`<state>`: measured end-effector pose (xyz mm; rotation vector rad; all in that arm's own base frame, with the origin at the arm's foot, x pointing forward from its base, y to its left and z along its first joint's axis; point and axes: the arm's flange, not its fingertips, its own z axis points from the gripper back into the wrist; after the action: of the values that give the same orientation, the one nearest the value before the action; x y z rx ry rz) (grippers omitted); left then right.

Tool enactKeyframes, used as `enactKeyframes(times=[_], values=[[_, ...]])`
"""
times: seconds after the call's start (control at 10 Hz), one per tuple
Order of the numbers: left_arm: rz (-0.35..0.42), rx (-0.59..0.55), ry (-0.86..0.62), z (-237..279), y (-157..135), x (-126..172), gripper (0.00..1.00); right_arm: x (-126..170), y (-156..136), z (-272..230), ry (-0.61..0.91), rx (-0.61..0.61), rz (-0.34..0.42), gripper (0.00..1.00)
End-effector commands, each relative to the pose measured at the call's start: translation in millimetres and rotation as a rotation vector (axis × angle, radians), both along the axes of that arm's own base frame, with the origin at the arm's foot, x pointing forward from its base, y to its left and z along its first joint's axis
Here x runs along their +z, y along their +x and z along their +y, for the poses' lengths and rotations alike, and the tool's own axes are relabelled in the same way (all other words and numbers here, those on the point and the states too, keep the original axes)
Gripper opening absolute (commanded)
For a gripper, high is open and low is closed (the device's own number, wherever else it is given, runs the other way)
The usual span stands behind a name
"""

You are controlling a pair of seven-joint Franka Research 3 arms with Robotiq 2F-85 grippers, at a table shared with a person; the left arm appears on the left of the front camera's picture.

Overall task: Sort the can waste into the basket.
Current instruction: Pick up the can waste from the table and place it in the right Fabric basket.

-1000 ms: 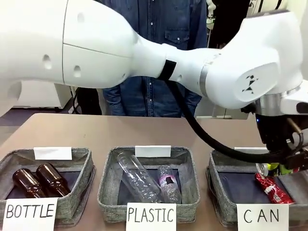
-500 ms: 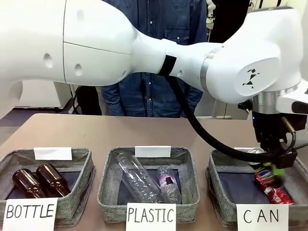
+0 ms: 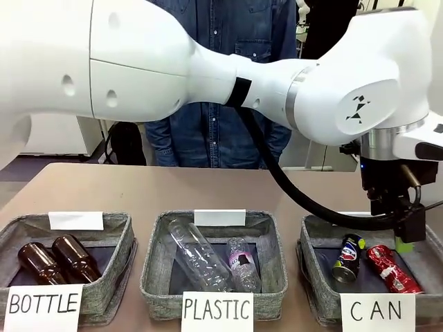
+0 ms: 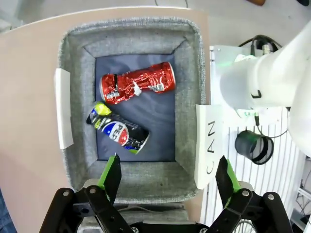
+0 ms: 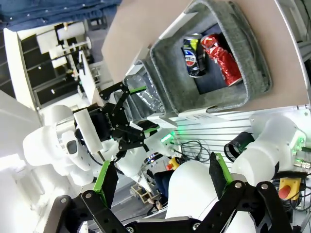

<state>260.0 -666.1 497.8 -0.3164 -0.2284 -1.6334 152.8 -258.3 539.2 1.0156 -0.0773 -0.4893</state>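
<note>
The grey basket (image 3: 317, 277) signed "CAN" stands at the front right of the table. Two cans lie side by side on its floor: a crushed red one (image 3: 392, 269) and a dark blue-black one (image 3: 348, 257). My left arm reaches across from the left, and its gripper (image 3: 402, 237) hangs just above the basket, open and empty. From the left wrist, the red can (image 4: 137, 83) and the dark can (image 4: 118, 132) lie beyond the spread fingers of the gripper (image 4: 168, 174), inside the basket (image 4: 187, 63). My right gripper (image 5: 163, 177) is open and empty, far from the basket (image 5: 252, 53).
The grey basket signed "PLASTIC" (image 3: 156, 273) in the middle holds clear bottles. The one signed "BOTTLE" (image 3: 114, 277) at the left holds two brown bottles. A person in a denim shirt (image 3: 221, 138) stands at the far side.
My left gripper opened and let go of the dark can, which dropped into the basket beside the red can. The gripper rose slightly.
</note>
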Motion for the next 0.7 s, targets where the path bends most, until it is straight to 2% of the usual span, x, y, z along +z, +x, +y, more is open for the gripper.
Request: enactKeyframes(times=[0.0, 0.2, 0.3, 0.4, 0.5, 0.6], values=[[0.014, -0.002, 0.009, 5.1, 0.5, 3.4, 1.0, 0.0, -2.8, 1.5, 0.013, -0.002, -0.009, 1.0], [0.023, 0.0, 0.011, 8.3, 1.4, 4.9, 1.0, 0.0, -2.8, 1.5, 0.013, -0.002, -0.009, 1.0], [0.058, -0.014, 0.007, 11.7, 3.3, 6.4, 1.0, 0.0, 0.0, 0.0, 0.0, 0.0, 0.0, 1.0], [0.151, -0.014, 0.056, 18.2, 9.1, 10.6, 1.0, -0.8, 8.5, 4.4, -0.028, 0.004, 0.034, 1.0], [0.201, 0.019, 0.057, 41.2, 21.3, 20.8, 1.0, 2.3, 29.3, 14.2, -0.033, 0.036, 0.054, 1.0], [0.215, 0.075, 0.043, 75.7, 31.7, 35.0, 1.0, 7.9, 54.2, 27.7, -0.046, 0.06, 0.061, 1.0]])
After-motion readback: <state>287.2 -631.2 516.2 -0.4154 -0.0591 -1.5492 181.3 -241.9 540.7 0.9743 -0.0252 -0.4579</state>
